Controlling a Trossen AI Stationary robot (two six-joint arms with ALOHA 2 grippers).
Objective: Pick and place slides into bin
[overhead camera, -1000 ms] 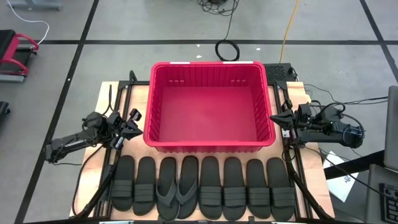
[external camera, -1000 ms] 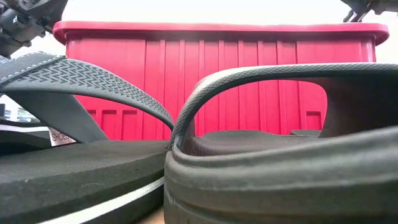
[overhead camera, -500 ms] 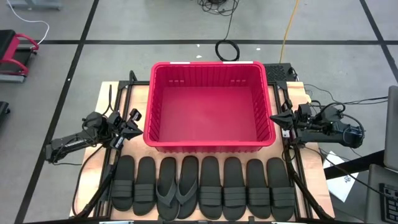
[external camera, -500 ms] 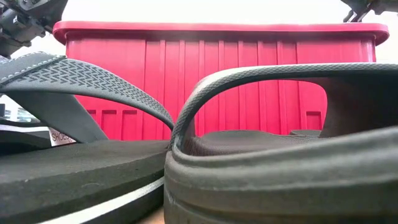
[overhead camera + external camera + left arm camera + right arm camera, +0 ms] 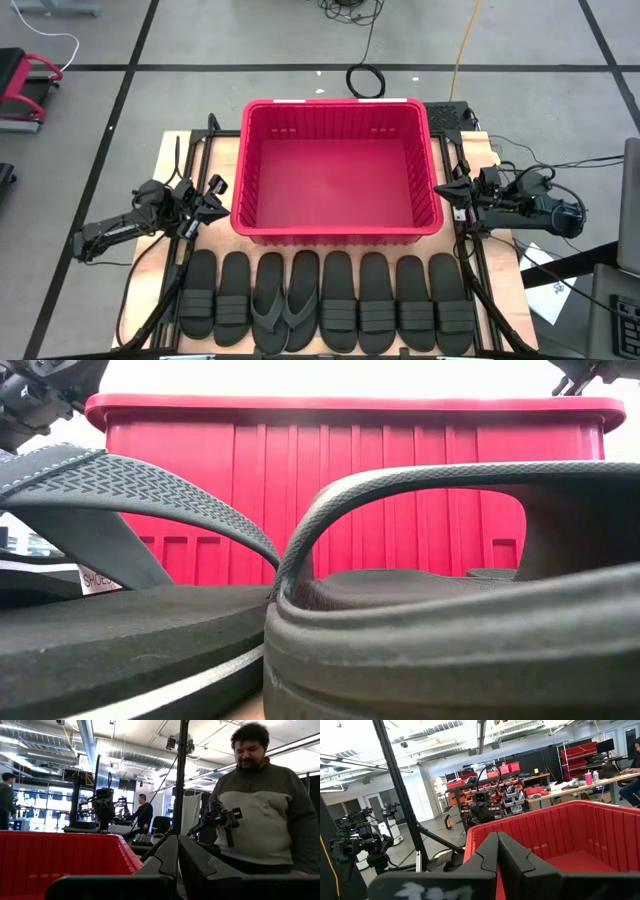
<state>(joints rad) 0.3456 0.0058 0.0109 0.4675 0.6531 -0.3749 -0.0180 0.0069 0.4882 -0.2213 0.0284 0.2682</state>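
Note:
Eight black slides point(image 5: 325, 300) lie side by side in a row on their soles along the table's near edge; the third and fourth from the left are flip-flops point(image 5: 285, 302), one of which fills the left side of the low view point(image 5: 150, 630). The red bin point(image 5: 337, 170) stands behind them at the table's middle, with nothing in it. My left gripper point(image 5: 216, 198) is shut and empty beside the bin's left wall. My right gripper point(image 5: 440, 191) is shut and empty beside the bin's right wall. Both are above the table.
A person point(image 5: 265, 815) stands beyond the table's right side in the left wrist view. Black frame rails point(image 5: 185, 255) run along both sides of the table. Cables point(image 5: 365, 80) lie on the floor behind the bin.

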